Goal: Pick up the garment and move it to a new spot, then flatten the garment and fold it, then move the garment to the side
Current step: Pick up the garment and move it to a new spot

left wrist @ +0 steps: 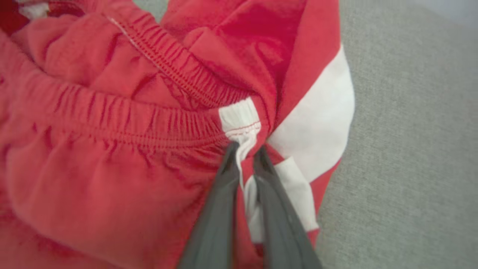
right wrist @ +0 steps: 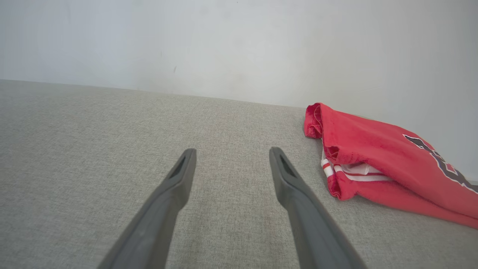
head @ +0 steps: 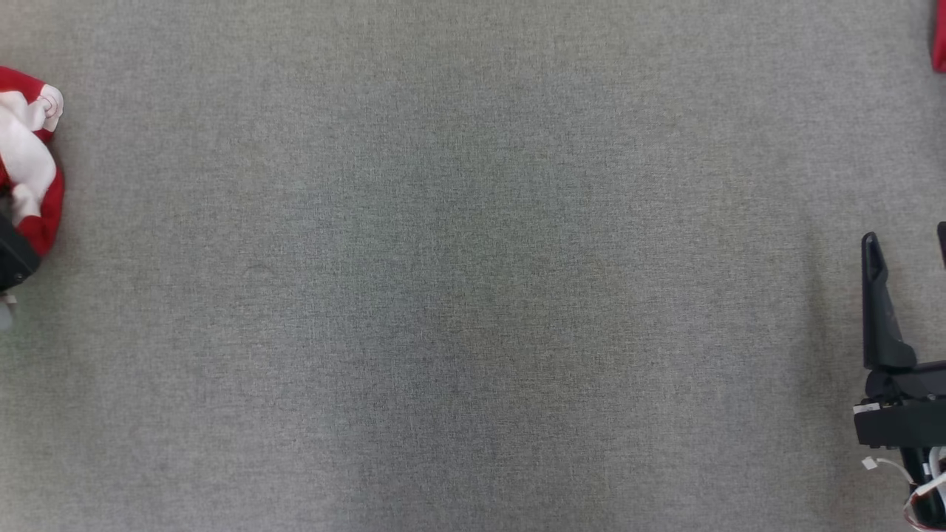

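The garment (head: 29, 162) is a crumpled red and white heap at the far left edge of the grey surface. In the left wrist view it is red fabric with a gathered elastic waistband (left wrist: 123, 123) and white side panels. My left gripper (left wrist: 246, 149) has its two dark fingers drawn close together, pinching a white strip of the garment at the waistband seam. My right gripper (head: 907, 247) stands at the right edge, far from the garment, open with nothing between its fingers (right wrist: 232, 153).
A second red garment (right wrist: 373, 164) with white stripes and dark lettering lies folded at the back right, near a pale wall (right wrist: 239, 45); a sliver of it (head: 939, 44) shows at the head view's top right. Grey fabric surface (head: 473, 295) spreads between the arms.
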Robot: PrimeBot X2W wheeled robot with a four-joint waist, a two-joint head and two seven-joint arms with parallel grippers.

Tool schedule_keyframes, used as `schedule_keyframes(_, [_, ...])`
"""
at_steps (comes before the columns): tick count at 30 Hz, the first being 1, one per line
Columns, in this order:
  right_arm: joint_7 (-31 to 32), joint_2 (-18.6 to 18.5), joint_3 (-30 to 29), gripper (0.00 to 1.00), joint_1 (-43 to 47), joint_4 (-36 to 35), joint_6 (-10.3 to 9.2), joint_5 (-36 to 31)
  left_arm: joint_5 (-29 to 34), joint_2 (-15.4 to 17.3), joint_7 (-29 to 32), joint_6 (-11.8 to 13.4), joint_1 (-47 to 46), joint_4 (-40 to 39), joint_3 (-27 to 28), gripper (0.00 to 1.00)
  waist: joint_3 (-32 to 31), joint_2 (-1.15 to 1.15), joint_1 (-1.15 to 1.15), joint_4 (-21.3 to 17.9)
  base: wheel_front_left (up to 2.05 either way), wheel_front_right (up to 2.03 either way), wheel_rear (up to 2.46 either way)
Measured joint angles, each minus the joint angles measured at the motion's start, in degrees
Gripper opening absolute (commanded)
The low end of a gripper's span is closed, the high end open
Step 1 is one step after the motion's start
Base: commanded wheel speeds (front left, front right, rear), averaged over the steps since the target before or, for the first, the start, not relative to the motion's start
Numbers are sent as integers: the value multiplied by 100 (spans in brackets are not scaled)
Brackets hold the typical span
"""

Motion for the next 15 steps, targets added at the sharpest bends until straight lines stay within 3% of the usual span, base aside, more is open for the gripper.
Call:
schedule_keyframes(8, [-115, 183, 115, 100, -11, 288, 0, 45, 218, 94, -1323, 2, -29, -449, -191, 0, -308, 0, 0, -2, 0, 0, 0])
schedule_keyframes(15, [-266, 477, 294, 100, -20, 691, 0, 102, 328, 41, -1729, -48, -282, -1241, -584, 0, -744, 0, 0, -5, 0, 0, 0])
